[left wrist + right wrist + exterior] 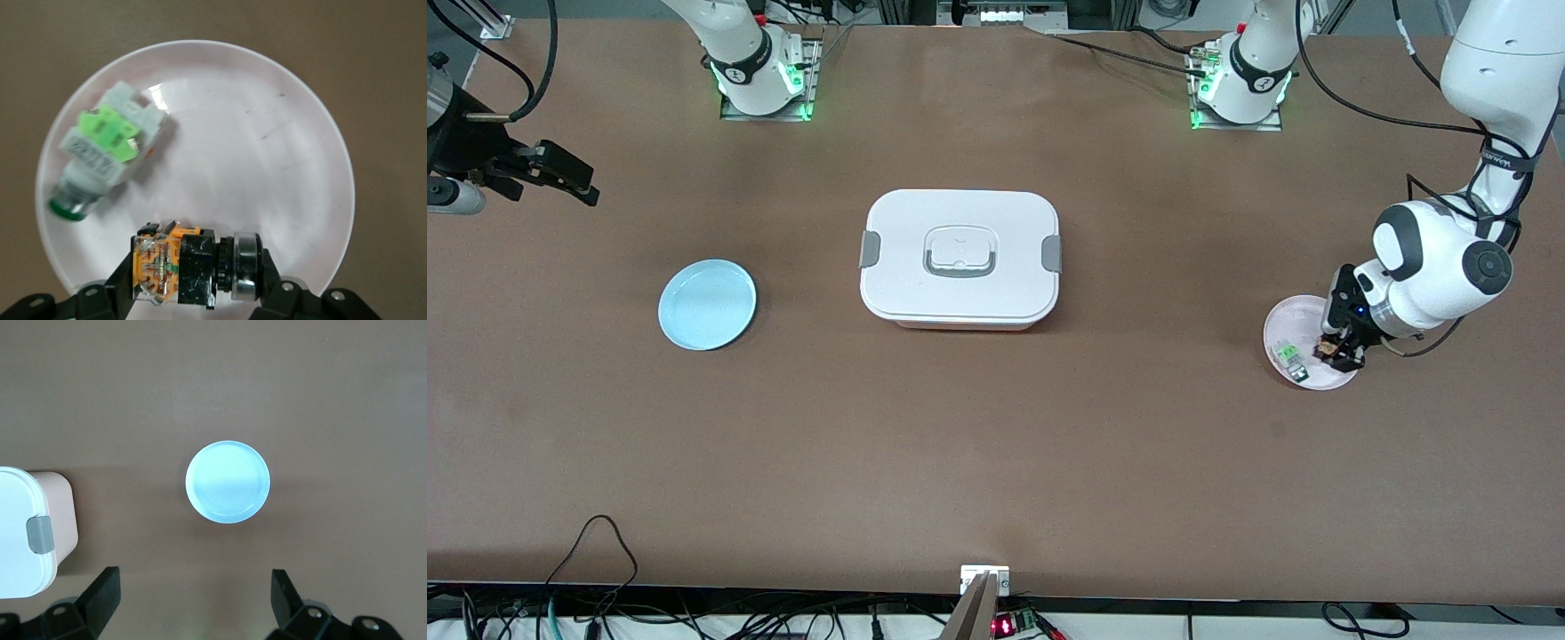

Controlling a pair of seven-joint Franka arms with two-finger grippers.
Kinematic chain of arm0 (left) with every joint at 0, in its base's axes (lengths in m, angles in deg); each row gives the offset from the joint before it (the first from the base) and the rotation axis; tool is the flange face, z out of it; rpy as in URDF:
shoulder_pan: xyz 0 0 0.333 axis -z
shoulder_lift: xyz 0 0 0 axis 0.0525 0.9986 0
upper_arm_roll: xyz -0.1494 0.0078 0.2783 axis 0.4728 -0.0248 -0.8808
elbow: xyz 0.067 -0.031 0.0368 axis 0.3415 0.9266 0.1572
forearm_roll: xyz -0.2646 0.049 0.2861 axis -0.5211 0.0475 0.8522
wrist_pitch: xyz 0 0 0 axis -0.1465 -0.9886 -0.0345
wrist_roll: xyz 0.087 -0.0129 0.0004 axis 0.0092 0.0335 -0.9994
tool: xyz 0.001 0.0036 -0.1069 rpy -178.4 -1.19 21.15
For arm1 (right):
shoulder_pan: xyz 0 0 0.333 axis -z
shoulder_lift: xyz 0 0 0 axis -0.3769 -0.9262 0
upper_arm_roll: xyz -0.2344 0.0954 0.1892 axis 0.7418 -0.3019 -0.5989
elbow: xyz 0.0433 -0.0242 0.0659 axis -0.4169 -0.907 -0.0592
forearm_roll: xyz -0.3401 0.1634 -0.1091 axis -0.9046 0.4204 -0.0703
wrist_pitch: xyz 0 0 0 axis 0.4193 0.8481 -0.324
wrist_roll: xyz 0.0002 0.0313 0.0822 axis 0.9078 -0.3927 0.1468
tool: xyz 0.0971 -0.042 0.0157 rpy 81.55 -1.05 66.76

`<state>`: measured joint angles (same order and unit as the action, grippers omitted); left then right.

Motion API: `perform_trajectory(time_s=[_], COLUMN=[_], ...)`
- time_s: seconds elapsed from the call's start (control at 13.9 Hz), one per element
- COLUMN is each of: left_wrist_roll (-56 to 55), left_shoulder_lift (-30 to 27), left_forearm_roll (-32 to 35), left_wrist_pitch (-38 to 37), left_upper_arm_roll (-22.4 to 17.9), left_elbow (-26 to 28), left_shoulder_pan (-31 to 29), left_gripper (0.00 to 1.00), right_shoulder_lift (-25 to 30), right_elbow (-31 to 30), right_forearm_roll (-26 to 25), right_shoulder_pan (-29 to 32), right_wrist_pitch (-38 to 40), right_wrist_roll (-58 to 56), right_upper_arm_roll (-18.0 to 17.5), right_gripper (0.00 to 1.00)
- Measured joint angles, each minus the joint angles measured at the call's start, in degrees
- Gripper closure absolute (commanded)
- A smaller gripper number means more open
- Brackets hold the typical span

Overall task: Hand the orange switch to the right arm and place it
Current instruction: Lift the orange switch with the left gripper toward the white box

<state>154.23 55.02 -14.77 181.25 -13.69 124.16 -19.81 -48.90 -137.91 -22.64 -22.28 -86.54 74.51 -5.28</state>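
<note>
The orange switch [160, 267], with a clear orange-brown body and a black and silver knob end, lies sideways at the rim of a pale pink plate [267, 133]. My left gripper [198, 267] is shut on the orange switch, one finger at each end. In the front view the left gripper [1343, 351] is down at the pink plate [1294, 316] at the left arm's end of the table, with the switch [1327, 349] between its fingers. My right gripper [574, 178] hangs open and empty in the air at the right arm's end; its own view shows the open gripper [195, 587] over the light blue plate, with the white lunch box at the edge.
A green-and-clear component [107, 147] lies on the same pink plate beside the switch; it also shows in the front view [1288, 356]. A light blue plate [707, 304] sits toward the right arm's end. A closed white lunch box [960, 258] stands mid-table.
</note>
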Motion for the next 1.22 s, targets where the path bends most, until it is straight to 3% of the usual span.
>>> perform_trajectory(time_s=[0.22, 0.36, 0.57, 0.93, 1.22], left_wrist_roll=[-6.13, -11.02, -16.57, -30.59, -34.39], left_shoulder_lift=[-5.22, -8.42, -9.95, -10.28, -10.54], left_forearm_roll=[-1.64, -7.3, -24.01, -54.43, -79.32], left_wrist_pitch=[-2.69, -8.65, -15.47, -16.59, -16.66], left_upper_arm_roll=[2.25, 4.23, 8.81, 20.42, 22.63], left_elbow=[-0.93, -1.22, -2.31, -4.0, -6.93], left_shoulder_pan=[0.35, 0.95, 2.79, 8.11, 17.73], left_gripper=[1.0, 1.0, 1.0, 1.0, 1.0], right_shoulder_lift=[0.0, 0.0, 0.0, -0.01, -0.75], right_elbow=[0.0, 0.0, 0.0, -0.05, -0.75], right_forearm_roll=[0.0, 0.0, 0.0, 0.5, 12.26], right_shoulder_pan=[0.0, 0.0, 0.01, -0.02, -0.79], right_wrist_pitch=[0.0, 0.0, 0.0, 0.01, 0.96], right_wrist_roll=[0.0, 0.0, 0.0, 0.0, 0.09], right_upper_arm_roll=[0.0, 0.0, 0.0, -0.31, -1.71], right_gripper=[0.0, 0.0, 0.0, 0.0, 0.0])
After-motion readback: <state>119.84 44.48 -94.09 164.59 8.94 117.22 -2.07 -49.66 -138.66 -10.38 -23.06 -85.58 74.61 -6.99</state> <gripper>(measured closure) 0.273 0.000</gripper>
